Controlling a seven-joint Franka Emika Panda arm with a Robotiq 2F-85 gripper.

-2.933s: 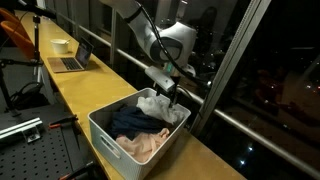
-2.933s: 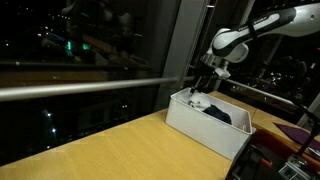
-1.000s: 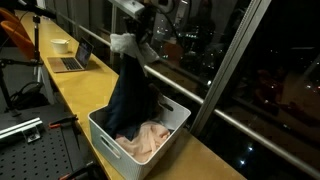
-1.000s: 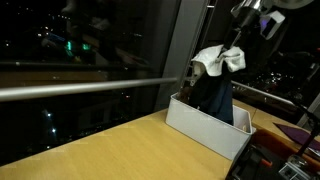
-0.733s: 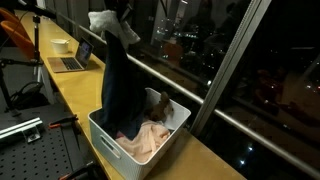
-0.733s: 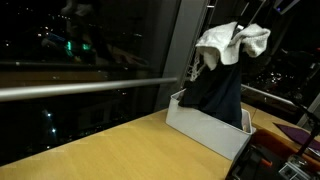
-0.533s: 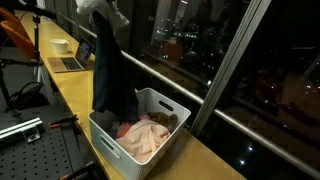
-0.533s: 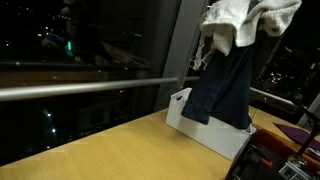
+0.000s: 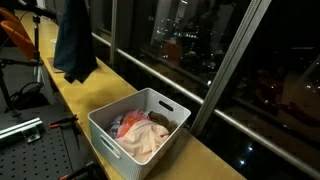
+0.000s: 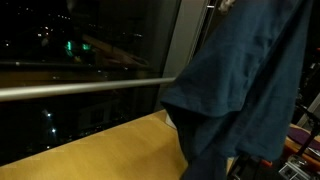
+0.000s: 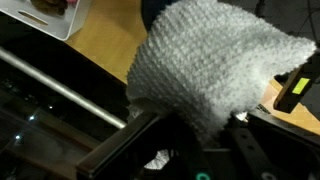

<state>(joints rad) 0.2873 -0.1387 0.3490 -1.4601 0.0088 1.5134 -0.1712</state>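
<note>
Hanging dark blue garment [image 9: 74, 45] above desk [image 9: 72, 100], hand [image 11: 195, 135] clamped on white knit cloth [image 11: 210, 65], white bin [image 9: 104, 148] apart

navy garment [image 9: 74, 45], white knit cloth [image 11: 215, 70], white bin [image 9: 110, 142]

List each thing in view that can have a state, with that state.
white basket, upright on the counter, holding clothes
pink cloth, crumpled inside the basket
dark blue garment, hanging clear of the basket
white knitted cloth, bunched before the wrist camera
</note>
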